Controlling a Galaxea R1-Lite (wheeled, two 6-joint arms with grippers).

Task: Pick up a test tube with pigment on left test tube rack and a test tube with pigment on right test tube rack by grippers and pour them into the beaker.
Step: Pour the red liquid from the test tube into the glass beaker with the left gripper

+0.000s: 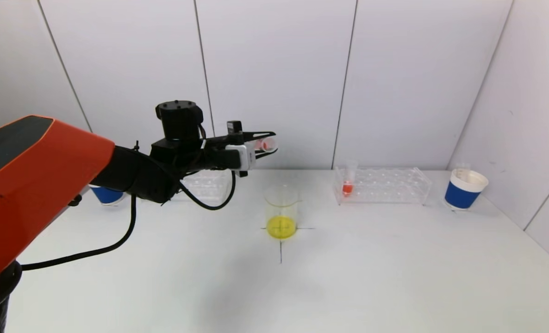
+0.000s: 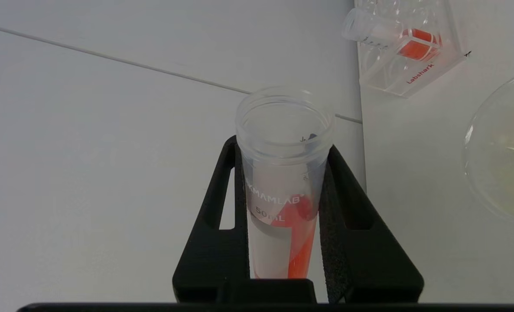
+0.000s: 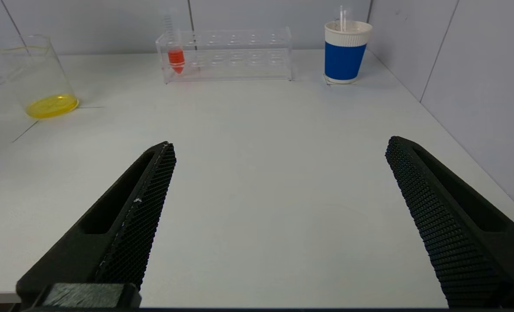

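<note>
My left gripper [image 1: 266, 144] is shut on a clear test tube with red-orange pigment [image 2: 283, 190], held tilted on its side in the air, up and a little left of the beaker [image 1: 281, 212]. The beaker stands mid-table with yellow liquid at its bottom; it also shows in the right wrist view [image 3: 36, 78]. The right rack [image 1: 383, 185] holds a second tube with red-orange pigment [image 1: 347, 182] at its left end, also seen in the right wrist view [image 3: 175, 54]. The left rack [image 1: 205, 185] lies partly hidden behind my left arm. My right gripper [image 3: 278, 225] is open and empty, held well above the table's right front.
A blue-and-white paper cup [image 1: 464, 188] stands at the far right by the wall. Another blue cup [image 1: 107, 194] stands at the far left, half hidden behind my left arm. Black cross lines [image 1: 281, 249] mark the table under the beaker.
</note>
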